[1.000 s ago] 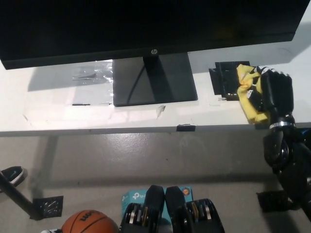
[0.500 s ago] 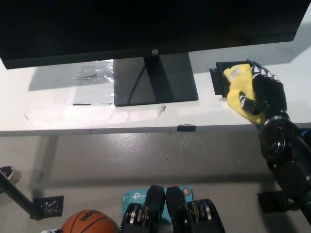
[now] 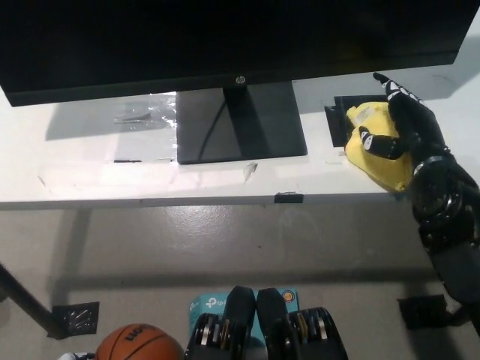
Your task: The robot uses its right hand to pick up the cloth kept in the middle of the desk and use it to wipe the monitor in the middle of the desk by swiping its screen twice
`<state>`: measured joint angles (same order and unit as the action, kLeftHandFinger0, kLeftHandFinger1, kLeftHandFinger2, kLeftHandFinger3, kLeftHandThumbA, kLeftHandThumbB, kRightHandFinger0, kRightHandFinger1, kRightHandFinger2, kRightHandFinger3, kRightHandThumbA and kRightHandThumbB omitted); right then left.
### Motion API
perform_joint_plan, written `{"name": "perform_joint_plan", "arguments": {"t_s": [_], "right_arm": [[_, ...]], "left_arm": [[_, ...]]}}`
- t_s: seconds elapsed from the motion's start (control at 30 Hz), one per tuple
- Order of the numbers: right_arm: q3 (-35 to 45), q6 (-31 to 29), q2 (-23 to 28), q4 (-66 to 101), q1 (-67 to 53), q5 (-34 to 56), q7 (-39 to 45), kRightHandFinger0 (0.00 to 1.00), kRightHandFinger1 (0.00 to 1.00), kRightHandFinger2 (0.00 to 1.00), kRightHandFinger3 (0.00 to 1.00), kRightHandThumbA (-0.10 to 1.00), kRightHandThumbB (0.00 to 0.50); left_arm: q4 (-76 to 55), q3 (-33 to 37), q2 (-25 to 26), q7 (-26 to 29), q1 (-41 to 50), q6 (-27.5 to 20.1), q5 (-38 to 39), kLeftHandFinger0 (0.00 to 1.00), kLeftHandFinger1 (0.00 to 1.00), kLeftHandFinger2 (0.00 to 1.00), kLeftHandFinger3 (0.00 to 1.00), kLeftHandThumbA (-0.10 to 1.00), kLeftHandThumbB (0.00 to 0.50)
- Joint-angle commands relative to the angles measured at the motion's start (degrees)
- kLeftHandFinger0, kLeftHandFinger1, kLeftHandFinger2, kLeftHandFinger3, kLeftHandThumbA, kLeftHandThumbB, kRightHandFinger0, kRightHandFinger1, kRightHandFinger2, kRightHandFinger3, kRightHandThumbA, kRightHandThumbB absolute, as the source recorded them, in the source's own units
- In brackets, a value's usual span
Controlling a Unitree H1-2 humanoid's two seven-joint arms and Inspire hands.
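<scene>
The black right hand [image 3: 405,127] lets go of the yellow cloth [image 3: 375,146] with its fingers spread just above it. The cloth lies on the white desk [image 3: 90,165], right of the monitor [image 3: 225,37] stand, near the desk's near edge.

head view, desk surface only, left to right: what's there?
clear plastic bag → monitor stand base → black mat → yellow cloth → right hand, which is open and lifting off the cloth.
</scene>
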<state>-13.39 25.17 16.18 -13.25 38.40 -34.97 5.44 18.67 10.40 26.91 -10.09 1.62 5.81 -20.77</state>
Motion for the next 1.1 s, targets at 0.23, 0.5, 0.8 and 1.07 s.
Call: {"name": "perform_joint_plan", "arguments": {"t_s": [0.23,0.5,0.8,1.07], "right_arm": [[5.75,1.76,1.72,17.42,-4.20,-1.58,10.07,1.00,1.00,1.00,1.00,0.48,0.388],[8.65,-10.14,-6.51,32.76,-25.07,2.62,-5.30,0.68,0.99,1.00,1.00,0.10,0.159],[13.47,-34.59,-14.09,13.77,-35.25,10.03,-20.93,0.48,0.57,0.72,0.70,-0.10,0.102],[15.21,-37.96,-14.05,5.87,-33.68,13.28,-19.75,0.60,0.63,0.71,0.68,-0.10,0.101]], "left_arm": [[-0.94,-0.77,1.12,0.77,-0.58,-1.64,-0.06,0.92,0.97,0.91,0.76,0.10,0.221],[-0.58,-1.00,0.80,1.14,-0.52,-1.57,0.14,0.92,0.97,0.92,0.77,0.14,0.247],[-0.55,-1.07,0.97,0.91,-0.83,-1.95,0.42,0.93,0.98,0.93,0.78,0.19,0.250],[0.13,-1.39,1.26,1.30,-1.29,-2.83,0.58,0.93,0.97,0.93,0.79,0.21,0.255]]}}
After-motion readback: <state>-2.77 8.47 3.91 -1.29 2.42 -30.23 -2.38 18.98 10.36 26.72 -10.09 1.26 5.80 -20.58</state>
